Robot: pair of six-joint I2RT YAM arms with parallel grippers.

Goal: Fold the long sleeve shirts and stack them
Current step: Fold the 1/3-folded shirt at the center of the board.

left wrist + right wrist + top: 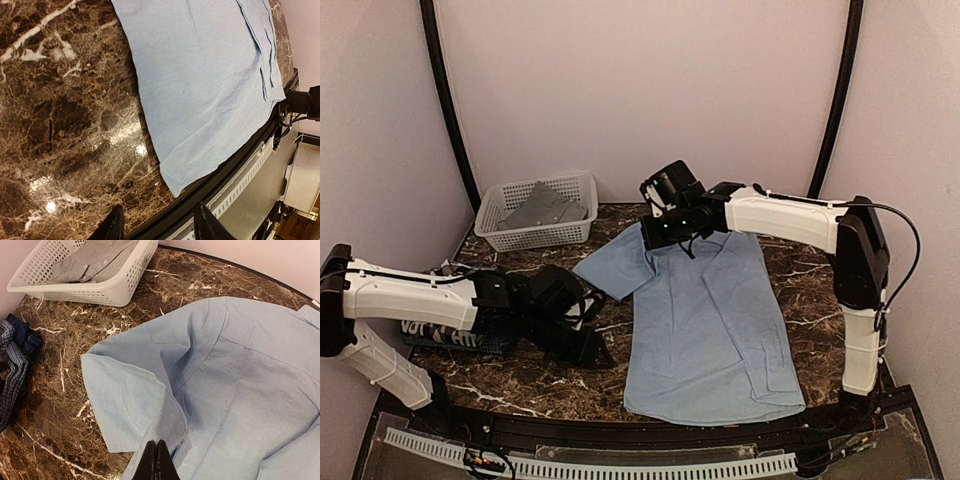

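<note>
Matt blue cloth shirt (715,320) on glossy (veined) brown marble table (805,280); white plastic lattice basket (535,240).

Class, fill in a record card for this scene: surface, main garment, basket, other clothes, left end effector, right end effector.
surface: marble table
main garment: light blue shirt, spread on the table
basket: white basket at the far left, grey shirt inside
other clothes: dark blue checked shirt at the table's left side
left end effector: open, empty, near the shirt's hem corner
right end effector: shut on a fold of the light blue shirt
</note>
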